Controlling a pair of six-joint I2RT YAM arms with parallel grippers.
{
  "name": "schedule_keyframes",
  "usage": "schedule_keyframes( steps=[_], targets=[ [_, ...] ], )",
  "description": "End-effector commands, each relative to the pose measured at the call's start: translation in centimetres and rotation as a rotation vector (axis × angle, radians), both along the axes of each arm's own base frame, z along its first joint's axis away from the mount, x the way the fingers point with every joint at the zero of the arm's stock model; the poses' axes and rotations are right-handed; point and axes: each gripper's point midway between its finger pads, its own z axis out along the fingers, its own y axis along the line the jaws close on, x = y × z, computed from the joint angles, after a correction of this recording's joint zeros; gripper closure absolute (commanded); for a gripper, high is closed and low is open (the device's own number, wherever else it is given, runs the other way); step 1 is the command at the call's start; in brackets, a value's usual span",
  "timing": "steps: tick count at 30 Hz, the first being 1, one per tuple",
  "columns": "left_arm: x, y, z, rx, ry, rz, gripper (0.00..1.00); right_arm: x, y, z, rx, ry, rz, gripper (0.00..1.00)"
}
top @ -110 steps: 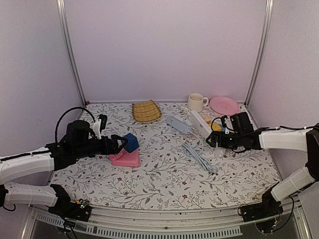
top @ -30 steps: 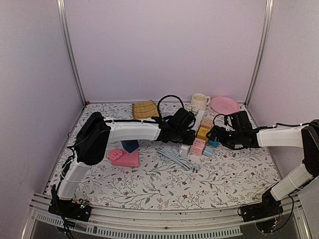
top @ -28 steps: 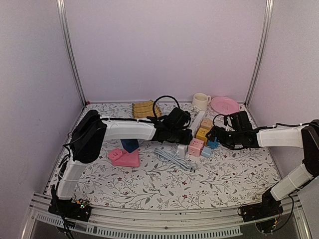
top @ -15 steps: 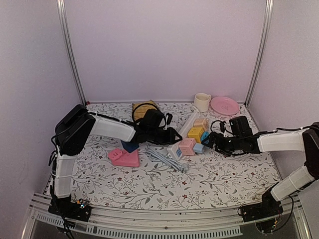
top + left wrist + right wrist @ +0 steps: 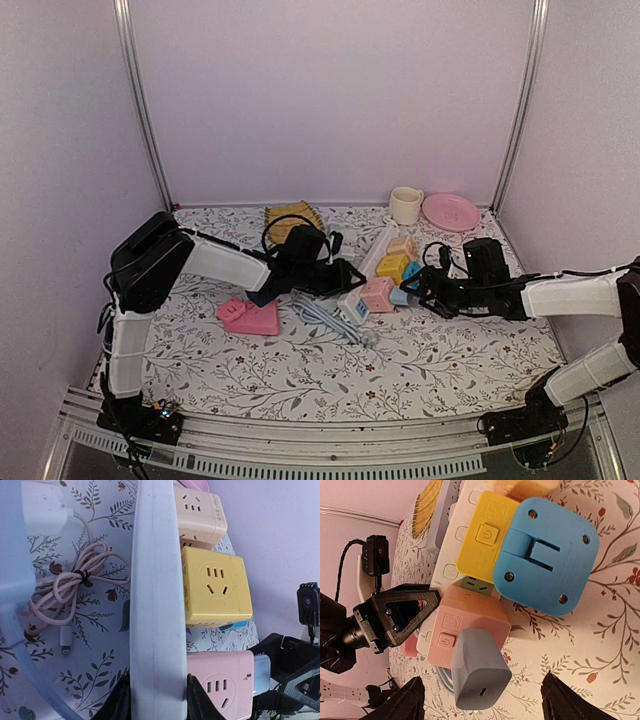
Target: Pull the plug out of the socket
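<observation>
The socket [image 5: 352, 303] is a long white strip lying aslant on the table, carrying pink [image 5: 377, 294], yellow [image 5: 392, 268] and peach cube outlets. My left gripper [image 5: 343, 292] is shut on its near end; in the left wrist view the white body [image 5: 157, 605] fills the gap between both fingers [image 5: 199, 705]. The plug [image 5: 480, 672], a grey-blue charger block, sticks out of the pink cube [image 5: 465, 622]. My right gripper [image 5: 482, 702] is open, its fingers standing wide on either side of the plug without touching it. A blue adapter [image 5: 545, 555] sits beside the yellow cube.
A grey cable bundle [image 5: 330, 320] lies by the strip's near end. A pink wedge [image 5: 250, 318] with a blue block behind it lies to the left. A woven mat [image 5: 290, 218], a cup [image 5: 405, 205] and a pink plate [image 5: 449, 211] stand at the back. A coiled pink cable [image 5: 65, 595] lies close by.
The left arm has dragged the socket leftward and nearer, and its grip has tightened. The right gripper has followed to the plug and its jaws have narrowed a little.
</observation>
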Motion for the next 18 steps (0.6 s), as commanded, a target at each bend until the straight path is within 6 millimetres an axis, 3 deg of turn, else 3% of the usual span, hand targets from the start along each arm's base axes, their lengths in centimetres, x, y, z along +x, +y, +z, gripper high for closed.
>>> schedule_keyframes(
  steps=[1,8,18],
  targets=[
    [-5.17,0.99,-7.13,0.162,0.163,-0.066,0.82,-1.59,1.18,-0.12,0.114,0.060,0.029,0.24],
    [-5.62,0.52,-7.29,0.170,0.148,-0.069,0.82,-1.41,1.14,0.02,0.117,0.062,-0.015,0.35],
    [-5.89,1.25,-7.24,0.194,0.120,-0.036,0.89,-0.93,1.29,0.52,0.135,0.067,-0.036,0.66]
  ],
)
